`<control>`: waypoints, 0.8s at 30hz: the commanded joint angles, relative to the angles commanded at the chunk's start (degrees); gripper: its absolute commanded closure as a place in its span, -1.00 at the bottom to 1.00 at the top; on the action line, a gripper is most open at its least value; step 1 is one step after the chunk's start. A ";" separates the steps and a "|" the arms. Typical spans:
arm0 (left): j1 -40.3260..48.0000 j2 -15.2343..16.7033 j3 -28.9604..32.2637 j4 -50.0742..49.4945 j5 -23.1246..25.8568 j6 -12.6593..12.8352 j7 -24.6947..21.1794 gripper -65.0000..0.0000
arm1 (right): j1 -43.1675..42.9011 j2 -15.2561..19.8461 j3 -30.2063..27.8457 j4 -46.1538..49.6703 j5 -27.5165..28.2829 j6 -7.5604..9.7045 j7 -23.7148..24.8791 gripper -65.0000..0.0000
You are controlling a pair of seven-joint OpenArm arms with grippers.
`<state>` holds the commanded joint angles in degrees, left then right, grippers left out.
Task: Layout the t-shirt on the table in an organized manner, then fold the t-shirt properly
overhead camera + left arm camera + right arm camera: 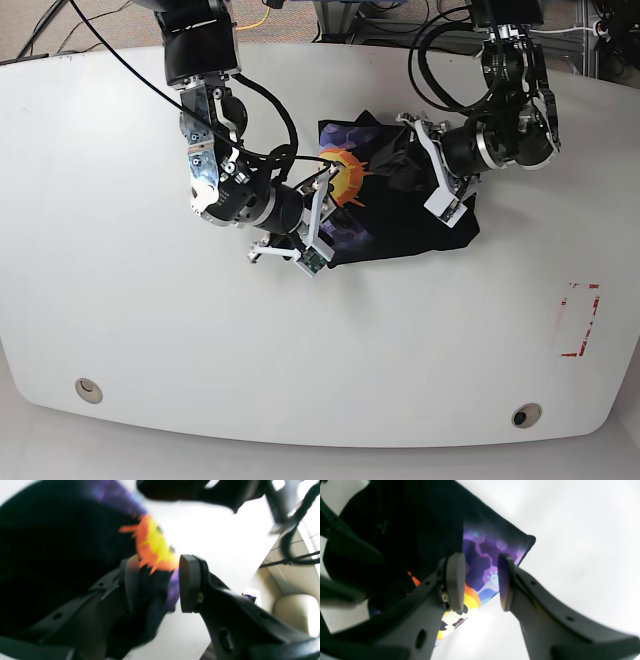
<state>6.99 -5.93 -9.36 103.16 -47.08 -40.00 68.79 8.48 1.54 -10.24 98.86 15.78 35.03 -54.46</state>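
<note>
Here the t-shirt [400,215] lies bunched in a dark heap near the middle of the table [120,330], toward its far half, and it is not plain: a printed patch of purple, orange and yellow shows on the cloth, with an orange-and-yellow burst [345,180] on the side toward my right arm. My two arms flank the heap in the base view, my right arm on that view's left, my left arm on its right.

My right gripper [481,585] hangs over the printed edge of the shirt; its two pads stand apart with a clear gap, and through that gap I see purple print and white tabletop, so these fingers hold nothing. One corner of the printed cloth [528,540] lies flat against the white surface just beyond my pads.

My left gripper [158,582] is blurred in its wrist view. The pads are spread, and a fold of dark cloth with the orange and yellow print sits between them; I cannot tell whether either pad touches it. My right arm's dark links cross the top of that view.

Off toward the near right edge of the table sits a red tape rectangle [580,320], well apart from the shirt, and two small round holes [88,388] mark the near edge
</note>
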 joint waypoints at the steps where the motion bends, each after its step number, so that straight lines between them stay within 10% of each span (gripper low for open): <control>1: 0.00 -1.49 -0.09 -0.35 -0.09 0.00 -0.09 0.24 | 0.00 0.00 0.00 0.00 0.00 0.00 0.00 0.35; 16: 0.00 -15.47 -11.78 -0.70 2.20 0.00 -0.09 0.24 | -0.26 0.00 0.09 0.09 0.00 0.00 0.00 0.35; 24: -0.70 -17.23 -15.91 1.67 0.26 0.00 0.18 0.24 | -0.26 -0.35 0.00 0.35 0.09 0.00 0.00 0.35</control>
<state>6.29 -23.16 -25.27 104.84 -46.81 -40.00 68.97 8.22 1.19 -10.24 99.21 15.87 35.03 -54.46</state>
